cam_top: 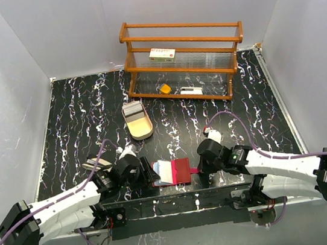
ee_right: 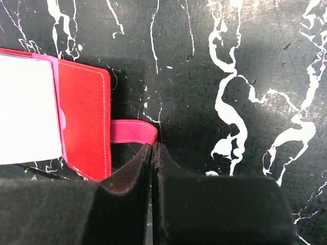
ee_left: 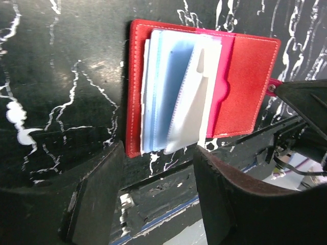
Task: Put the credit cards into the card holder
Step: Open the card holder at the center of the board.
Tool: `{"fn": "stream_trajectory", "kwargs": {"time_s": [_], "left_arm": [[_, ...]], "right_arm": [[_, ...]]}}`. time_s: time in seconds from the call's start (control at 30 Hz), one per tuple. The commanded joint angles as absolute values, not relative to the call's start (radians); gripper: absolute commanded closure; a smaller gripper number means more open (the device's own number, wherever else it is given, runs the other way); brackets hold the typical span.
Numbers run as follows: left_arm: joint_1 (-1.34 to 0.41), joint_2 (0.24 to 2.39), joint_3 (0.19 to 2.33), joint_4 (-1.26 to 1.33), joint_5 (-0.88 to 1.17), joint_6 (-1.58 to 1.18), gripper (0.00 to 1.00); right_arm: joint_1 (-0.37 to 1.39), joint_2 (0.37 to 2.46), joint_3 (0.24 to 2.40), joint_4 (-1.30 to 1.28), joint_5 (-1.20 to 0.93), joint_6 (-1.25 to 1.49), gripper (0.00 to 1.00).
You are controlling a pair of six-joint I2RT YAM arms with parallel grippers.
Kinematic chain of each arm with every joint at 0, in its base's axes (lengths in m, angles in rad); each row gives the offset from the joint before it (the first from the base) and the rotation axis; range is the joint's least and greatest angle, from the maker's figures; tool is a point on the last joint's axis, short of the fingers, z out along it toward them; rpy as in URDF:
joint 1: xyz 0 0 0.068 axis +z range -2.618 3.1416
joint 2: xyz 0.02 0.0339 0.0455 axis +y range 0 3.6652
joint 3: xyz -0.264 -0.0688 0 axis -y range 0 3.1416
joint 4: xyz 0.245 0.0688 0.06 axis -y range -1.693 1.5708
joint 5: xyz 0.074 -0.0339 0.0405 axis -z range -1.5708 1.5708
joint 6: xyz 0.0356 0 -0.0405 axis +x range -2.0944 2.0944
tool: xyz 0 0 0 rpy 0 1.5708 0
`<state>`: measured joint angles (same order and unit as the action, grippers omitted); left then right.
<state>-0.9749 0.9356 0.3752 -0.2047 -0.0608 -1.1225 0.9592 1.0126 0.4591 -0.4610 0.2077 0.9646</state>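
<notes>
The card holder lies open on the black table near its front edge, between my two grippers. In the left wrist view the card holder shows its clear bluish pockets fanned up, and no card shows in them. My left gripper is open and empty at the holder's near edge; it also shows in the top view. My right gripper is shut on the tip of the holder's pink strap, to the right of the holder. Grey credit cards lie stacked in a tan tray.
The tan oval wooden tray stands mid-table behind the left arm. A wooden rack at the back holds a white box, an orange wedge and a small white item. Grey walls enclose the table.
</notes>
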Motion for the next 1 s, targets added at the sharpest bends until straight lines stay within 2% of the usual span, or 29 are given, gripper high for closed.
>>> {"fn": "stream_trajectory", "kwargs": {"time_s": [0.0,0.1,0.33,0.43,0.57,0.73,0.97], "left_arm": [[-0.971,0.902,0.290,0.011,0.020,-1.120,0.45],[-0.971,0.873,0.224,0.149,0.069,-1.163,0.44],[-0.972,0.839,0.289,0.078,0.050,-1.146,0.45],[-0.971,0.842,0.360,-0.065,0.001,-1.155,0.39],[-0.972,0.848,0.413,-0.148,-0.052,-1.132,0.37],[-0.972,0.851,0.416,-0.104,-0.072,-1.121,0.32],[-0.972,0.921,0.528,-0.226,-0.157,-1.066,0.23]], "right_arm": [[0.954,1.026,0.442,-0.411,0.242,0.976,1.00],[0.953,1.036,0.432,-0.396,0.243,0.979,1.00],[0.954,1.034,0.431,-0.331,0.231,0.934,1.00],[0.953,1.059,0.422,-0.257,0.240,0.910,1.00],[0.952,1.122,0.477,-0.261,0.257,0.897,1.00],[0.953,1.150,0.475,-0.230,0.239,0.888,1.00],[0.953,1.118,0.437,-0.219,0.233,0.888,1.00]]}}
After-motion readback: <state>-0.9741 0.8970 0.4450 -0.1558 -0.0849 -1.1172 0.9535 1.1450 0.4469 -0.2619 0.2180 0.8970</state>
